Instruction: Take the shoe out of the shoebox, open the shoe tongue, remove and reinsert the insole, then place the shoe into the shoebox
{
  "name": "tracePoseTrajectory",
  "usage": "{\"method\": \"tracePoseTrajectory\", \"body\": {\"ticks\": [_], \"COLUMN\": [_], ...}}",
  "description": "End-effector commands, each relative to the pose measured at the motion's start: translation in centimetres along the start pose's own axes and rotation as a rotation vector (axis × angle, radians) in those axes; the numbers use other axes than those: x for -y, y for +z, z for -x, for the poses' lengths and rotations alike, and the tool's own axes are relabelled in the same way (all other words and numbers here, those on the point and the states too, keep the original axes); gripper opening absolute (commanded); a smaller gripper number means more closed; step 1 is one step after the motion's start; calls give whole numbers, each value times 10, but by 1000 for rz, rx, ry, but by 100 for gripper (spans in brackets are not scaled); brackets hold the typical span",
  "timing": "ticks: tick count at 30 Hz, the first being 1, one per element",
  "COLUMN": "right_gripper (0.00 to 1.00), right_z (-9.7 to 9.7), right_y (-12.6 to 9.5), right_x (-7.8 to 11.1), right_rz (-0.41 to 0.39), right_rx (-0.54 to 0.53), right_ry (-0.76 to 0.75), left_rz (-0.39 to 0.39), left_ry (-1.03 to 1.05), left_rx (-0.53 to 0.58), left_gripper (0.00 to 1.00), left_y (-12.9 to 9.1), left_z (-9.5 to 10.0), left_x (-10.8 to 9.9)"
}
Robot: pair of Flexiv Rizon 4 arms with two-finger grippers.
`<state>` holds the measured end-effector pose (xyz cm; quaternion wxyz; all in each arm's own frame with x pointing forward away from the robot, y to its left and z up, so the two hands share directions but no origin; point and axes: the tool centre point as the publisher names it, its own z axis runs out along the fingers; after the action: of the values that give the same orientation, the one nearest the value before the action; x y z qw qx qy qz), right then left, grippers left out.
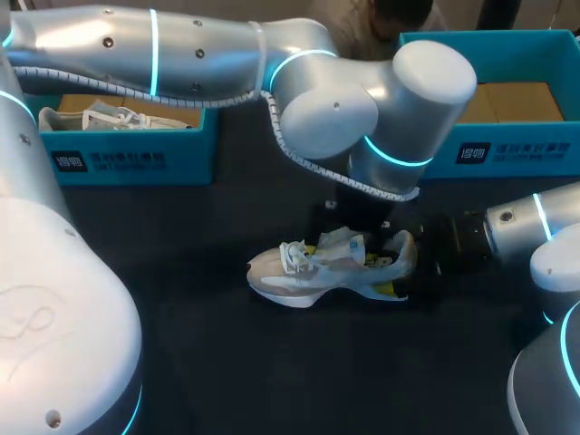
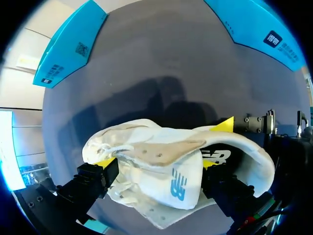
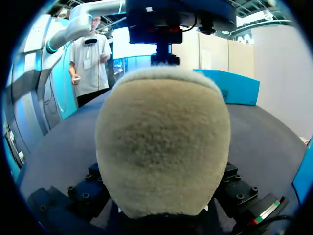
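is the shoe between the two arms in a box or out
Out: the shoe stands sole down on the dark table, not inside any box.

- Shoe (image 1: 326,267): the white upper is presenting as matt woven cloth, and the heel (image 3: 164,147) is showing a fuzzy nap.
- Table (image 1: 227,362): is appearing dark and matt.
- Shoebox (image 1: 136,159), ten o'clock: is showing matt blue card.
- Left arm (image 1: 181,45): is shining glossy, smooth silver.

The near half of the tabletop (image 1: 299,381) lies bare, so the shoe (image 1: 317,272) at mid-tabletop can be reached from the near edge and at its toe, toward the left edge. Above it the left arm (image 1: 344,109) blocks the way, its left pincer (image 2: 156,163) clamped on the shoe. The right pincer (image 1: 406,263) and right arm (image 1: 526,227) close off the heel side. Along the far edge stand the left shoebox (image 1: 127,161) and right shoebox (image 1: 507,154); the left arm overhangs the gap between them.
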<state>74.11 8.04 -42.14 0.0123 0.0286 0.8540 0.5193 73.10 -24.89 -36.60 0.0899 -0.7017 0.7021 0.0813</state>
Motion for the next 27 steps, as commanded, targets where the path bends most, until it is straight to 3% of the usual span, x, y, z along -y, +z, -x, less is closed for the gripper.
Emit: {"method": "tracePoseTrajectory", "body": {"ticks": [1, 3, 5, 6, 9, 16, 27], "right_gripper": [0, 0, 0, 0, 0, 0, 0], "right_z": [-2, -2, -2, -2, -2, -2, -2], "right_y": [2, 2, 2, 2, 2, 2, 2], "right_x": [0, 0, 0, 0, 0, 0, 0], "right_rz": [-2, -2, -2, -2, -2, -2, -2], "right_rx": [2, 2, 2, 2, 2, 2, 2], "right_ry": [0, 0, 0, 0, 0, 0, 0], "left_rz": [-15, -20, -20, -19, -9, 2, 5], "left_ry": [6, 7, 8, 7, 15, 21, 25], "left_rx": [-16, -20, -29, -29, -38, -79, -156], "left_gripper": [100, 88, 49, 42, 0, 0, 0], "left_y": [-8, -12, -14, -15, -17, -26, -49], "left_z": [11, 15, 18, 20, 21, 27, 60], "left_x": [-2, -3, -4, -4, -7, -10, -11]}}
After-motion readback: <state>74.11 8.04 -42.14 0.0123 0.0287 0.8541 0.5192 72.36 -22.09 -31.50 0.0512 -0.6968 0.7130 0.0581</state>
